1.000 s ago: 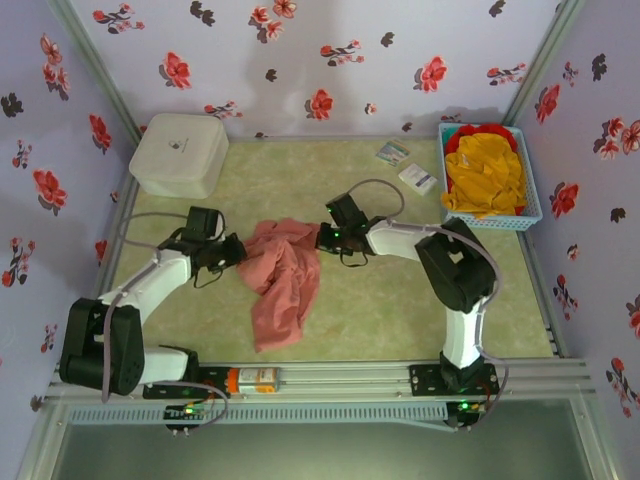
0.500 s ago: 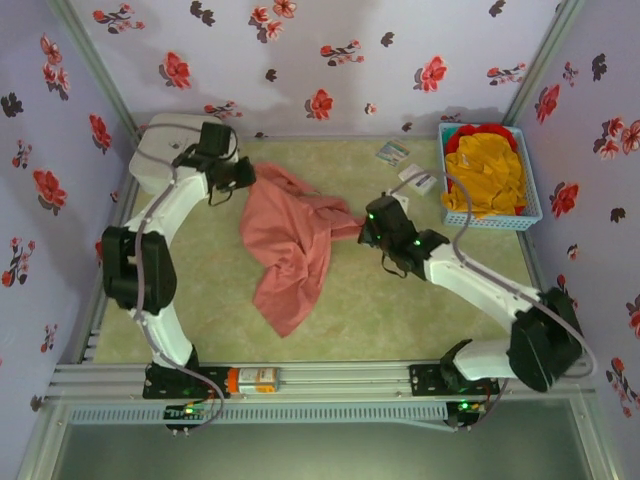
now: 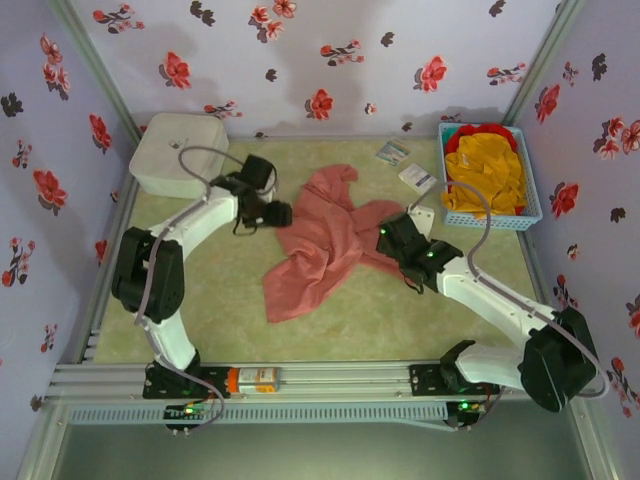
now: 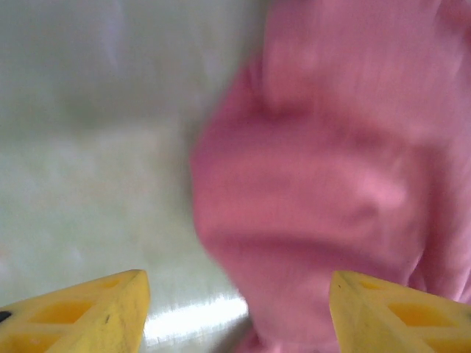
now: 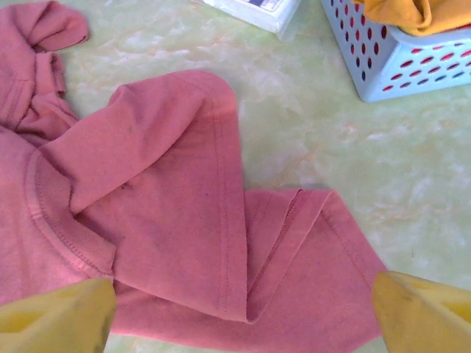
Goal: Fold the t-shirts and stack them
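Looking down, I saw the pink t-shirt (image 3: 325,240) crumpled on the table (image 3: 210,300), lying lengthwise from the far side toward near-left. The left gripper (image 3: 283,214) flanked its left edge, the right gripper (image 3: 388,240) its right sleeve; both stood spread wide, holding nothing.

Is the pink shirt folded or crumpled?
Crumpled, not folded: the pink shirt lies loosely bunched on the table, with uneven creases and overlapping flaps.
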